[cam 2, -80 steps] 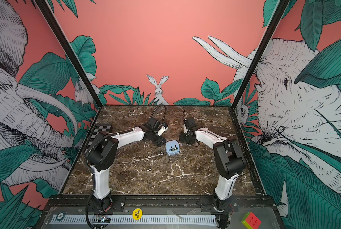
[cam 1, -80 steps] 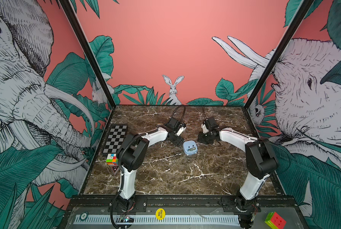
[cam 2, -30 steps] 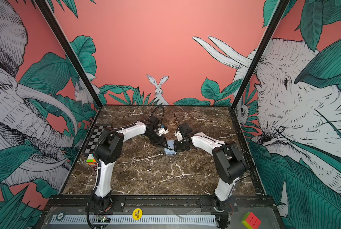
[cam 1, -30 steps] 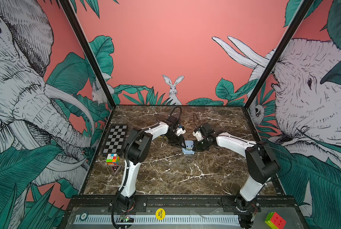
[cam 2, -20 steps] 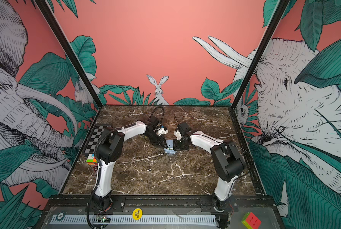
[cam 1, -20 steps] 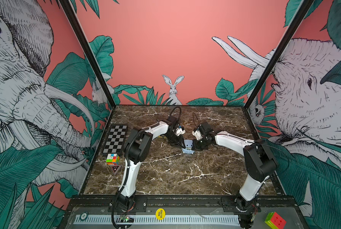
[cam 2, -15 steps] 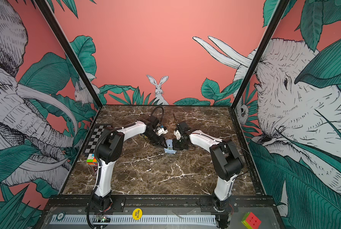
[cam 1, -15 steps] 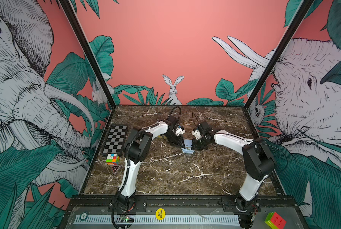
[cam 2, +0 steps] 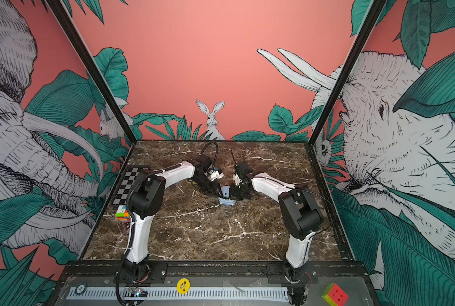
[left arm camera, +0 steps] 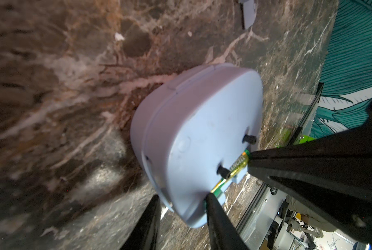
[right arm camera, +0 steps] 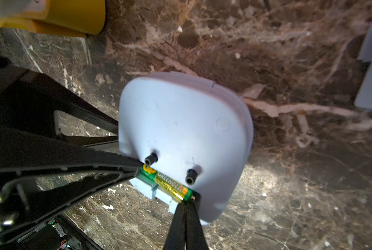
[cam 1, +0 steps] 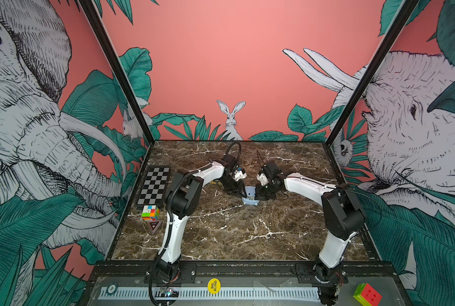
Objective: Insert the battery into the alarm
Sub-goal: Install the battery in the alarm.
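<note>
Brown veined marble forms the bench (cam 1: 247, 238), from whose near edge both arms reach to mid-depth and meet over the alarm (right arm camera: 180, 121). It lies face down so that its open battery bay faces up. The battery (right arm camera: 165, 181) lies lengthwise in that bay, beside two black knobs (right arm camera: 151, 159). The left gripper (left arm camera: 183, 195), jaws parted narrowly, clamps across the alarm's corner: one finger against the outer wall, one at the battery's green end, apparently steadying the case. The right gripper (right arm camera: 190, 200), jaws closed on nothing, sets its joined tips at the orange end, probably to press it home. In both top views the grippers hide the battery. The right wrist view best shows its label and how it sits, while the left wrist view shows the outer finger beside the rim. Farthest from both wrist cameras, a loose pale-blue panel (right arm camera: 371, 86), likely the bay cover, lies well apart.
</note>
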Robot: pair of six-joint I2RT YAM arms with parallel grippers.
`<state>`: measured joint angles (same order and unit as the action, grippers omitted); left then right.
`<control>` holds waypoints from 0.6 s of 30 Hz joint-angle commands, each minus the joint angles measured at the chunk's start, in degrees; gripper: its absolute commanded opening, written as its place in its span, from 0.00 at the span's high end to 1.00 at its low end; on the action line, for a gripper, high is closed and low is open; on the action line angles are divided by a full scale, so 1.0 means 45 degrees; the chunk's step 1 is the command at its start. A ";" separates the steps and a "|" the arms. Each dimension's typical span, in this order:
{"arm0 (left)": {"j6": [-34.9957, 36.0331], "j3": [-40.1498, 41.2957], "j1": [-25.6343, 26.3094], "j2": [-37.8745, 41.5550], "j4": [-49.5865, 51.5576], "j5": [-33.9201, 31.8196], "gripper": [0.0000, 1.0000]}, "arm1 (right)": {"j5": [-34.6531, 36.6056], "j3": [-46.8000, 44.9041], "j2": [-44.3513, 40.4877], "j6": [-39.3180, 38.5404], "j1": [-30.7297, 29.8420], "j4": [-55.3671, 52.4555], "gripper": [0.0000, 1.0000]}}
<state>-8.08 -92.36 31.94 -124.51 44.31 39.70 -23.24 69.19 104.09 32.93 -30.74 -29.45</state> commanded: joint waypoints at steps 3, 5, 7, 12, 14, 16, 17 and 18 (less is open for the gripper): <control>0.0101 0.0388 0.0146 0.0696 -0.0556 0.0251 0.63 | 0.0821 -0.0412 0.0601 0.0012 -0.0407 0.0159 1.00; 0.0020 0.0589 0.0110 0.0913 -0.0807 0.0220 0.63 | 0.0964 -0.0265 0.0699 0.0006 -0.0405 -0.0055 1.00; -0.0022 0.0684 0.0107 0.1007 -0.0948 0.0258 0.63 | 0.0961 0.0051 0.0984 0.0063 -0.0395 -0.0264 1.00; 0.0017 0.0680 0.0108 0.0950 -0.0888 0.0298 0.63 | 0.1155 0.0769 0.1628 0.0100 -0.0434 -0.1320 1.00; 0.0034 0.0690 0.0106 0.0950 -0.0881 0.0288 0.63 | 0.1425 0.1069 0.1866 -0.0047 -0.0468 -0.1907 1.00; 0.0042 0.0680 0.0108 0.0969 -0.0851 0.0285 0.63 | 0.1637 0.1197 0.1908 -0.0218 -0.0538 -0.2177 1.00; 0.0060 0.0680 0.0106 0.0992 -0.0863 0.0279 0.63 | 0.1679 0.1131 0.1842 -0.0207 -0.0548 -0.2131 1.00; 0.0089 0.0680 0.0108 0.1008 -0.0853 0.0288 0.63 | 0.1746 0.1070 0.1765 -0.0225 -0.0585 -0.2059 1.00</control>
<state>-8.14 -89.82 31.75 -122.91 41.74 39.46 -18.85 76.01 108.36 33.39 -31.79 -36.14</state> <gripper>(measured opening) 0.368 0.054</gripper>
